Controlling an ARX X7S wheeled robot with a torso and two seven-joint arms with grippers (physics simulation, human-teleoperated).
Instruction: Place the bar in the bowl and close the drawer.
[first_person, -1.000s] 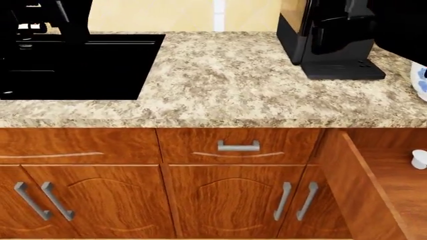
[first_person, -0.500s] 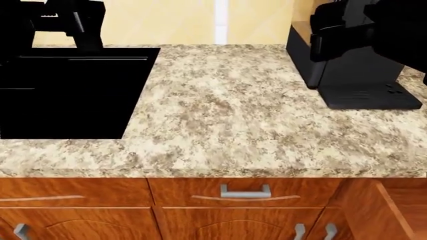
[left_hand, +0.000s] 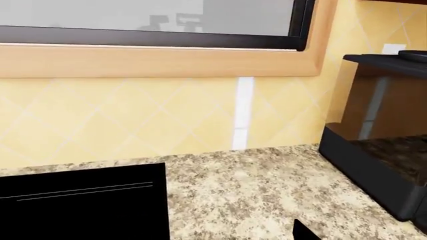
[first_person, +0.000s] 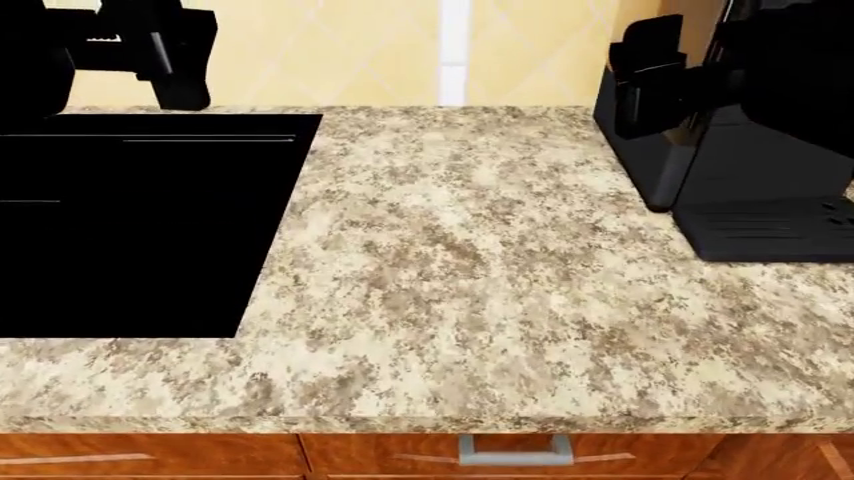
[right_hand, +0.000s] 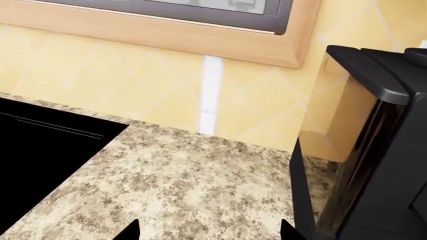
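Observation:
The bar and the bowl are out of view. Of the drawer fronts, only a strip shows at the bottom of the head view, with one short metal handle (first_person: 517, 451) under the counter edge. A sliver of reddish-brown wood (first_person: 838, 462) at the bottom right corner may be the open drawer. My left gripper (first_person: 176, 75) hangs above the far edge of the black sink, and my right gripper (first_person: 654, 85) hangs beside the coffee machine. The right gripper (right_hand: 210, 233) shows two fingertips wide apart over bare counter, with nothing in it. The left gripper (left_hand: 217, 236) shows one fingertip (left_hand: 303, 233) far out to the side.
A black sink (first_person: 134, 230) fills the counter's left. A black coffee machine (first_person: 761, 170) stands at the right, also in the right wrist view (right_hand: 373, 150) and the left wrist view (left_hand: 380, 150). Granite counter (first_person: 467, 270) lies between them, with a yellow tiled wall and a window frame behind.
The head view has risen: the cupboard doors, the open drawer at the right and the bowl's edge have slid out of the bottom and right. Both arms now show more at the top.

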